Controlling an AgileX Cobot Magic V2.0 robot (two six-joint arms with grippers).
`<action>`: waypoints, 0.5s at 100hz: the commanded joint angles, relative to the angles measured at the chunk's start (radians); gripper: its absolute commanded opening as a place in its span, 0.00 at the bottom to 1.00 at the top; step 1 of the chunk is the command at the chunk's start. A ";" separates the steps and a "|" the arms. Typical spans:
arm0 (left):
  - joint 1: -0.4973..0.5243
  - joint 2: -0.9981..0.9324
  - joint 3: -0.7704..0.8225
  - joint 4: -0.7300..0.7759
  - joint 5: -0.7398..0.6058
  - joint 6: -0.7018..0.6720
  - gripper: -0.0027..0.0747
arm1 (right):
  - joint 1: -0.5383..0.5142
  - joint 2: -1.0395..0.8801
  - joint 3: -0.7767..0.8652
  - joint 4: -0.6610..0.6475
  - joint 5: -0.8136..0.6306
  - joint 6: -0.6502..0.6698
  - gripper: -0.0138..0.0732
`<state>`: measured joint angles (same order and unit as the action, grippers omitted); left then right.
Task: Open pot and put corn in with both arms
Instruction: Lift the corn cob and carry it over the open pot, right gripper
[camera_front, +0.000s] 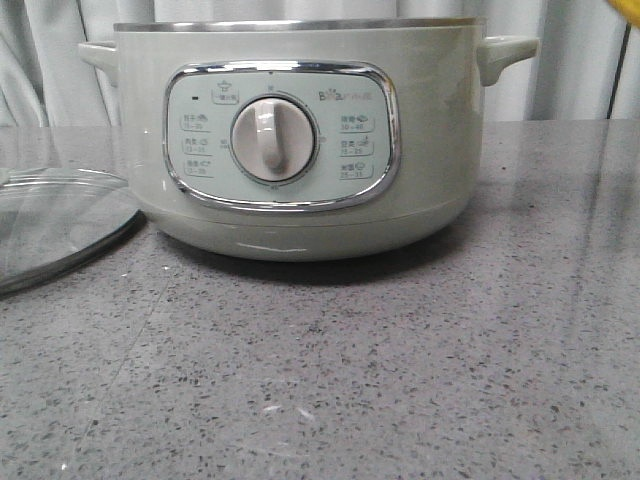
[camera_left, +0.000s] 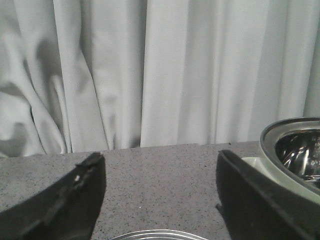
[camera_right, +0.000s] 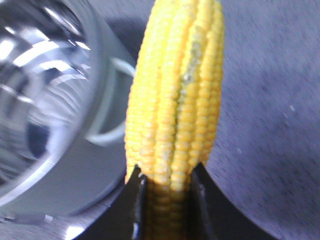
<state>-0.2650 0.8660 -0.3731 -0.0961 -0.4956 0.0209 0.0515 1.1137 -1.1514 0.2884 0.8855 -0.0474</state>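
The pot (camera_front: 300, 140), pale grey-green with a cream dial, stands open at the middle of the table. Its steel rim and shiny inside show in the left wrist view (camera_left: 295, 150) and the right wrist view (camera_right: 45, 100). My right gripper (camera_right: 167, 172) is shut on the yellow corn (camera_right: 175, 90) and holds it above the table beside the pot's side handle (camera_right: 107, 105). A yellow sliver of the corn (camera_front: 628, 8) shows at the front view's top right corner. My left gripper (camera_left: 160, 160) is open and empty, above the glass lid's rim (camera_left: 160, 234), beside the pot.
The flat glass lid (camera_front: 55, 225) lies on the grey speckled table to the left of the pot. Pale curtains (camera_front: 580, 60) hang behind the table. The table's front part (camera_front: 350, 380) is bare.
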 joint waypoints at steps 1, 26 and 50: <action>-0.003 -0.009 -0.026 0.002 -0.081 0.000 0.60 | 0.024 -0.015 -0.082 0.072 -0.067 0.002 0.08; -0.003 -0.009 -0.026 0.002 -0.084 0.000 0.60 | 0.195 0.079 -0.176 0.140 -0.163 -0.059 0.08; -0.003 -0.009 -0.026 0.002 -0.084 0.000 0.60 | 0.333 0.235 -0.271 0.141 -0.226 -0.060 0.08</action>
<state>-0.2650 0.8660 -0.3731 -0.0961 -0.4974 0.0209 0.3475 1.3213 -1.3515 0.4056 0.7415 -0.0929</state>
